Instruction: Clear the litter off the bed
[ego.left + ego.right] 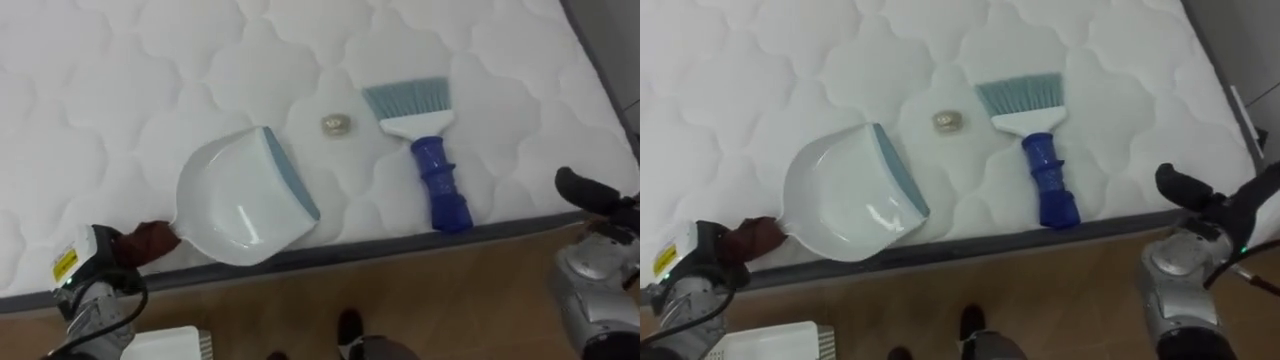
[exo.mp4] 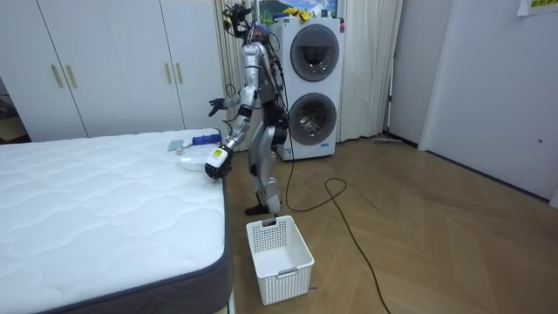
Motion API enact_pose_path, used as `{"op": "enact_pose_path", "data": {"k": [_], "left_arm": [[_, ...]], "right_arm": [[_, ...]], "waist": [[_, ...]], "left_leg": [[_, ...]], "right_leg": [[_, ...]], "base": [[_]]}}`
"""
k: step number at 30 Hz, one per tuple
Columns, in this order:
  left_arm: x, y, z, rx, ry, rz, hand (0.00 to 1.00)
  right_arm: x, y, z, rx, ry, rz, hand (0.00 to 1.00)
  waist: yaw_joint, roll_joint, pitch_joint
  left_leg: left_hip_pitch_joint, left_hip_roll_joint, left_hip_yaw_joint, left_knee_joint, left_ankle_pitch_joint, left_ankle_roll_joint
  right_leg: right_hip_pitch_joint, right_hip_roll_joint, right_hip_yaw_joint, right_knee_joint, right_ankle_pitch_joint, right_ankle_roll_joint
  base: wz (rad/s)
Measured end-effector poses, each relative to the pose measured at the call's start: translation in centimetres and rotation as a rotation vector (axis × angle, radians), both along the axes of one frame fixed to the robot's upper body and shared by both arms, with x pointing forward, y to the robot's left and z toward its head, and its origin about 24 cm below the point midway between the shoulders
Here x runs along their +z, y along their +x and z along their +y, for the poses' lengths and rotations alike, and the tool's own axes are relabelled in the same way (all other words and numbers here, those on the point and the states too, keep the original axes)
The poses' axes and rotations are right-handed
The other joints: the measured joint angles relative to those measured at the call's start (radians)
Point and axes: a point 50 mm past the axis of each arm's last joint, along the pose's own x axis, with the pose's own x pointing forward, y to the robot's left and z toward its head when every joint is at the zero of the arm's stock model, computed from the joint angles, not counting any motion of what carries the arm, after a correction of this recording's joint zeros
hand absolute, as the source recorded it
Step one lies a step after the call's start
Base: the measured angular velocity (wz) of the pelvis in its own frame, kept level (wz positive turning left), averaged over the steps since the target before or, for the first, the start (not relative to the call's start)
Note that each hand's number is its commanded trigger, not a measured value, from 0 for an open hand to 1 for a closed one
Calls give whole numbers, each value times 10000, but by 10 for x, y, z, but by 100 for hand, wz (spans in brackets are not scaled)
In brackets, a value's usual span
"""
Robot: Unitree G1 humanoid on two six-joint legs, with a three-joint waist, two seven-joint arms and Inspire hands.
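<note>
Fingers of left hand grip dustpan; wad (small) outside it

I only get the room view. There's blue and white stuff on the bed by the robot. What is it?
Observer: A white dustpan and a blue-handled brush, lying side by side near the bed's edge.
Operator: Is there any mess to sweep?
Observer: One small crumpled scrap on the mattress, between the dustpan's lip and the brush's bristles, touching neither.
Operator: Is the robot holding anything?
Observer: The left robot hand seems to grip the dustpan's brown handle. The right robot hand is open, apart from the brush.
</note>
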Motion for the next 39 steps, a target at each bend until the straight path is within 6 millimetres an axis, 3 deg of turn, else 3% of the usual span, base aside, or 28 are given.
{"op": "enact_pose_path", "data": {"k": [4,11,15,23,39], "left_arm": [[0,5,-2,34,-564,263,100],[-1,10,-6,-98,-1465,838,100],[2,18,-8,-270,-1680,960,100],[7,27,-12,-485,-1892,1061,100],[10,30,-11,-419,-1843,1051,100]], "right_arm": [[10,15,13,661,-395,-203,0],[8,19,24,1552,-1145,140,0],[2,21,39,2537,-1278,590,0],[-13,22,53,3981,-1123,1680,0],[-4,31,57,4178,-1149,1391,0]], "waist": [[50,66,150],[473,92,169],[529,111,183],[567,283,302],[581,333,282]], "left_leg": [[-132,11,-130,90,-9,1],[-369,133,-145,338,-116,3],[-506,173,-138,541,-119,9],[-661,120,-139,712,-258,71],[-780,117,-136,829,-258,71]], "right_leg": [[-1,-43,-169,-9,2,-6],[-131,13,-241,27,-41,-43],[-150,-15,-334,81,-69,-55],[-387,-156,-366,445,-231,-26],[-530,-230,-474,661,-245,-64]], "base": [[9],[1],[6],[2],[0]]}}
